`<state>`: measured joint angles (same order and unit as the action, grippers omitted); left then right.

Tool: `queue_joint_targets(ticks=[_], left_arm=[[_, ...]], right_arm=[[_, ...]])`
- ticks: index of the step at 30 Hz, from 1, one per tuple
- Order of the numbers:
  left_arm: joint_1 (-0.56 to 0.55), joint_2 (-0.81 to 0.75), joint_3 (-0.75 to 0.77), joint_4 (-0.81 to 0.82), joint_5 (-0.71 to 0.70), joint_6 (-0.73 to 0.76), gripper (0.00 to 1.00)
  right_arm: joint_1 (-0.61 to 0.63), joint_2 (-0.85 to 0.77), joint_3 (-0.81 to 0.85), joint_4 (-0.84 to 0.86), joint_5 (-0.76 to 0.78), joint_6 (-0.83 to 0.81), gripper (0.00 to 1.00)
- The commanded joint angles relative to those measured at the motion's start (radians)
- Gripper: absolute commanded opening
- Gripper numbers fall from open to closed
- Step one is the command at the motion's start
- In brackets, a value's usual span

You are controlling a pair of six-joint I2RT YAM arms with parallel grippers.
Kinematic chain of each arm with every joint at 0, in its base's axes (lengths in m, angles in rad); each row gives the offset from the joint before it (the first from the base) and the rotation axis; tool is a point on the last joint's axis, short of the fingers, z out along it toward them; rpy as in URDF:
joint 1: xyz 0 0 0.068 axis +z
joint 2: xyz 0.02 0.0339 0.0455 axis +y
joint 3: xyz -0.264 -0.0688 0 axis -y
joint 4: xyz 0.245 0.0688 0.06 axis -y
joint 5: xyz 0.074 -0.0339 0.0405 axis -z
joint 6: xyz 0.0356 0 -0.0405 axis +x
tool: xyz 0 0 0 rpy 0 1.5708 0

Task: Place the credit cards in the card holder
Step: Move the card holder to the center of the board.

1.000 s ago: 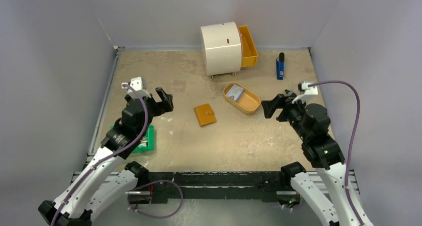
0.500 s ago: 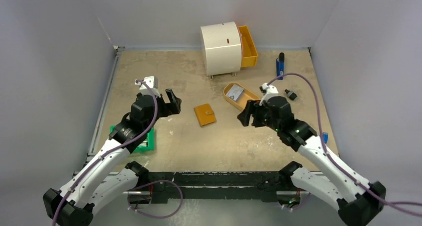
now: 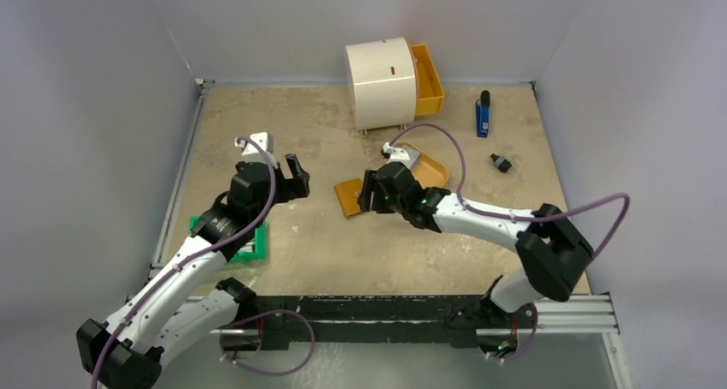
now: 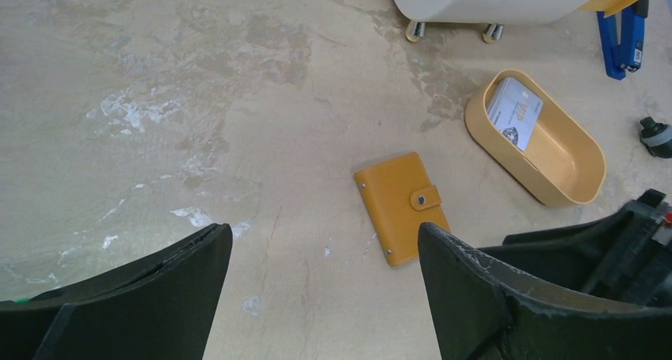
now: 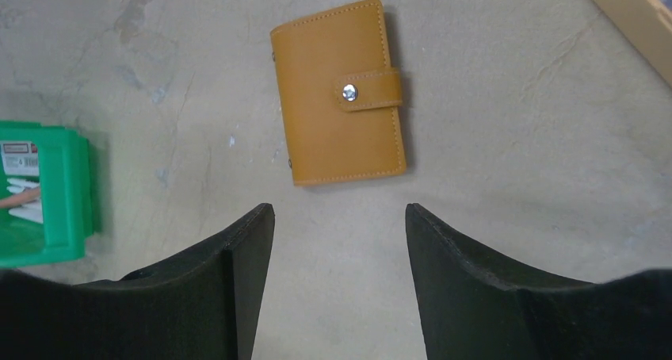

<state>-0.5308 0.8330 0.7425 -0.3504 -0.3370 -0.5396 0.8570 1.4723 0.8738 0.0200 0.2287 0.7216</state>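
The credit cards (image 4: 513, 112) lay in a tan oval tray (image 4: 567, 158), stacked at the end nearest the white drum-shaped cabinet (image 3: 381, 80). Only the printed top face showed, so their number could not be told. The card holder (image 5: 337, 90), a tan leather wallet, lay flat on the table (image 3: 283, 123) just beside the tray and apart from it. It was closed, with its strap snapped shut across the front.

The right gripper (image 5: 337, 217) hung over the table at the card holder's edge, its fingers apart with nothing between them. In the wrist view the wallet lay just beyond the fingertips, untouched. The right arm reached across in front of the tray, hiding part of it from the top camera.

The left gripper (image 4: 323, 241) was held wide apart and empty, well to the left of the card holder and pointed toward it. A green box (image 3: 249, 239) sat under the left arm near the table's left edge. The cabinet stood at the back, its orange drawer (image 3: 426, 80) pulled out. A blue tool (image 3: 483, 115) and a small black object (image 3: 501, 163) lay at the right.
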Motion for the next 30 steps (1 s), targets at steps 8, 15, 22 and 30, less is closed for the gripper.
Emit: queue_joint_targets(ticks=[8,15,22,30], left_arm=[[0.000,-0.019,0.041,-0.004,-0.028,-0.020,0.86],[0.000,-0.012,0.042,0.003,-0.022,-0.014,0.86],[0.000,0.012,0.047,0.005,-0.002,-0.011,0.85],[0.000,0.018,0.046,0.004,0.001,-0.011,0.85]], right_arm=[[-0.057,0.253,0.163,0.096,-0.048,0.076,0.63],[-0.074,0.278,0.142,0.090,-0.046,0.070,0.62],[-0.075,0.326,0.133,0.107,-0.118,0.050,0.60],[-0.073,0.320,0.086,0.151,-0.108,0.047,0.49]])
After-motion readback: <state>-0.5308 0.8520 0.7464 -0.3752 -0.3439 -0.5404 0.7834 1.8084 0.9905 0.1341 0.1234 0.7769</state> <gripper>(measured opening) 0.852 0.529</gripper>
